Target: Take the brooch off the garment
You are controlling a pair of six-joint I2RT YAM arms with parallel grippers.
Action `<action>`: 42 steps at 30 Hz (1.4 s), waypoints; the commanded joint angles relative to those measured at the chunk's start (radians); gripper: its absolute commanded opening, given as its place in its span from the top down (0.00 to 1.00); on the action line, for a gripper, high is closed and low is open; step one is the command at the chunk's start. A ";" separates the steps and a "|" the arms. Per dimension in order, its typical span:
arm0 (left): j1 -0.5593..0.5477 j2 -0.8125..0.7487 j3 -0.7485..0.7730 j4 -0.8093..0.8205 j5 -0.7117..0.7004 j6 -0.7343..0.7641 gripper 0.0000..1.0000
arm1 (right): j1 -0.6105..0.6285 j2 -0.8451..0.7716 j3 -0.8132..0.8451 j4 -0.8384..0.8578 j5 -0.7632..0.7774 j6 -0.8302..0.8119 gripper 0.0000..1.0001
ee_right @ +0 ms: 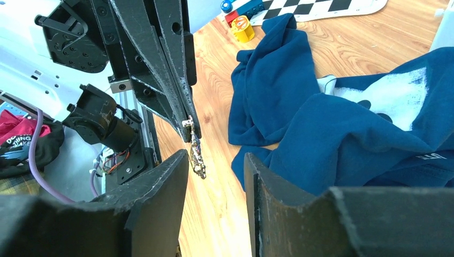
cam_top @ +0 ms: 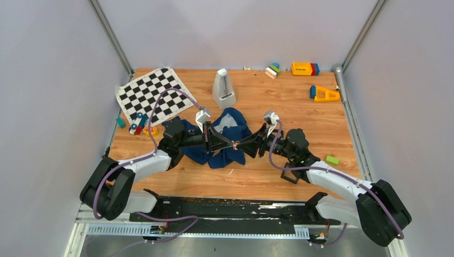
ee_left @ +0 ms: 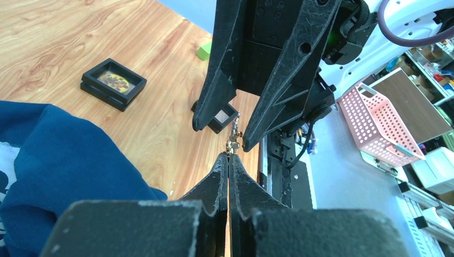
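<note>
The brooch [cam_top: 234, 143] is a tiny gold-brown piece held in the air above the wood, clear of the garment. My left gripper [cam_top: 230, 143] is shut on the brooch [ee_left: 233, 140], which sticks out past the closed tips [ee_left: 228, 156]. Facing it, my right gripper [cam_top: 242, 144] is open, and the brooch [ee_right: 197, 159] hangs between its fingers, close to the left-hand one [ee_right: 176, 166]; whether they touch I cannot tell. The navy garment [cam_top: 241, 128] lies crumpled on the table behind both grippers, its white print [ee_right: 396, 96] showing.
Black square frames lie on the wood [ee_left: 113, 83] [cam_top: 289, 175]. A green block [cam_top: 332, 159] sits to the right. The chequered cloth [cam_top: 150, 93], small toys [cam_top: 140, 126] and a white metronome-shaped thing [cam_top: 224, 88] stand further back. Toy blocks [cam_top: 305, 68] lie at the back right.
</note>
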 commanded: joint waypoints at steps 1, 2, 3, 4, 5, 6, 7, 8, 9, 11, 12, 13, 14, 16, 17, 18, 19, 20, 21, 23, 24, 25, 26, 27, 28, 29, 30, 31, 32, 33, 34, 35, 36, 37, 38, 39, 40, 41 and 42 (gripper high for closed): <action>-0.014 0.001 0.028 0.046 0.028 0.004 1.00 | -0.003 0.015 0.031 0.049 -0.011 0.021 0.58; -0.014 0.001 0.027 0.046 0.029 0.005 1.00 | -0.003 0.019 0.032 0.049 -0.011 0.022 0.58; -0.014 0.001 0.027 0.046 0.030 0.005 1.00 | -0.004 0.022 0.034 0.050 -0.014 0.024 0.58; -0.015 0.001 0.028 0.046 0.030 0.007 1.00 | -0.003 0.025 0.034 0.051 -0.014 0.026 0.58; -0.015 0.001 0.028 0.045 0.030 0.007 1.00 | -0.003 0.028 0.035 0.052 -0.019 0.027 0.58; -0.016 0.003 0.029 0.045 0.031 0.007 1.00 | -0.003 0.031 0.036 0.054 -0.022 0.028 0.59; -0.017 0.004 0.030 0.045 0.032 0.007 1.00 | -0.004 0.033 0.037 0.055 -0.023 0.029 0.59; -0.017 0.005 0.030 0.045 0.032 0.009 1.00 | -0.004 0.035 0.038 0.055 -0.024 0.031 0.60; -0.018 0.005 0.030 0.045 0.034 0.010 1.00 | -0.004 0.036 0.039 0.054 -0.023 0.033 0.61; -0.020 0.006 0.030 0.045 0.035 0.011 1.00 | -0.003 0.037 0.040 0.055 -0.021 0.037 0.63; -0.022 0.006 0.031 0.045 0.036 0.012 1.00 | -0.003 0.038 0.039 0.055 -0.019 0.039 0.63; -0.023 0.006 0.032 0.045 0.037 0.014 1.00 | -0.003 0.039 0.040 0.055 -0.016 0.042 0.64; -0.023 0.007 0.032 0.045 0.035 0.016 1.00 | -0.003 0.042 0.040 0.054 -0.013 0.045 0.64; -0.027 0.007 0.032 0.043 0.037 0.021 1.00 | -0.005 0.048 0.043 0.052 -0.011 0.049 0.66; -0.028 0.006 0.033 0.041 0.037 0.023 1.00 | -0.004 0.051 0.045 0.053 -0.014 0.050 0.66; -0.029 0.007 0.033 0.040 0.038 0.025 1.00 | -0.003 0.054 0.046 0.054 -0.014 0.052 0.68; -0.032 0.008 0.035 0.038 0.039 0.028 1.00 | -0.003 0.058 0.047 0.053 -0.016 0.054 0.69; -0.033 0.007 0.035 0.035 0.041 0.028 1.00 | -0.003 0.061 0.049 0.051 -0.015 0.056 0.69; -0.036 0.007 0.036 0.035 0.041 0.032 1.00 | -0.003 0.065 0.050 0.050 -0.015 0.057 0.70; -0.040 0.004 0.038 0.029 0.042 0.039 1.00 | -0.004 0.068 0.051 0.049 -0.012 0.061 0.71; -0.041 0.002 0.038 0.024 0.042 0.042 1.00 | -0.003 0.069 0.051 0.049 -0.009 0.063 0.71; -0.042 0.001 0.038 0.022 0.042 0.046 1.00 | -0.003 0.069 0.051 0.048 -0.005 0.064 0.72; -0.043 0.000 0.037 0.018 0.041 0.048 1.00 | -0.003 0.070 0.051 0.046 -0.002 0.065 0.72; -0.045 -0.002 0.038 0.016 0.041 0.053 1.00 | -0.003 0.071 0.052 0.044 0.001 0.066 0.73; -0.046 -0.002 0.039 0.012 0.041 0.056 1.00 | -0.003 0.073 0.053 0.043 0.001 0.067 0.73; -0.049 -0.004 0.040 0.008 0.040 0.061 1.00 | -0.003 0.076 0.054 0.043 0.001 0.068 0.73; -0.050 -0.005 0.042 0.000 0.040 0.065 1.00 | -0.004 0.077 0.056 0.043 0.001 0.070 0.74; -0.054 -0.006 0.043 -0.004 0.040 0.072 1.00 | -0.003 0.079 0.056 0.043 0.001 0.071 0.74; -0.056 -0.007 0.045 -0.012 0.040 0.074 1.00 | -0.003 0.080 0.056 0.042 0.003 0.073 0.75; -0.058 -0.010 0.045 -0.015 0.038 0.079 1.00 | -0.003 0.081 0.057 0.038 0.008 0.074 0.76; -0.059 -0.011 0.045 -0.019 0.036 0.083 1.00 | -0.003 0.081 0.058 0.034 0.017 0.076 0.77; -0.059 -0.015 0.045 -0.023 0.034 0.086 1.00 | -0.003 0.081 0.059 0.028 0.024 0.075 0.77; -0.060 -0.021 0.044 -0.028 0.032 0.091 1.00 | -0.003 0.082 0.059 0.023 0.028 0.075 0.77; -0.061 -0.024 0.044 -0.038 0.028 0.095 1.00 | -0.004 0.083 0.062 0.018 0.034 0.075 0.77; -0.061 -0.030 0.043 -0.043 0.025 0.102 1.00 | -0.003 0.084 0.063 0.013 0.040 0.075 0.77; -0.061 -0.032 0.043 -0.049 0.023 0.105 1.00 | -0.004 0.085 0.065 0.008 0.045 0.075 0.78; -0.061 -0.036 0.042 -0.051 0.022 0.108 1.00 | -0.004 0.086 0.068 0.002 0.051 0.076 0.78; -0.061 -0.037 0.041 -0.053 0.021 0.109 1.00 | -0.005 0.087 0.069 -0.003 0.056 0.076 0.79; -0.061 -0.038 0.041 -0.053 0.021 0.110 1.00 | -0.005 0.088 0.070 -0.006 0.061 0.077 0.79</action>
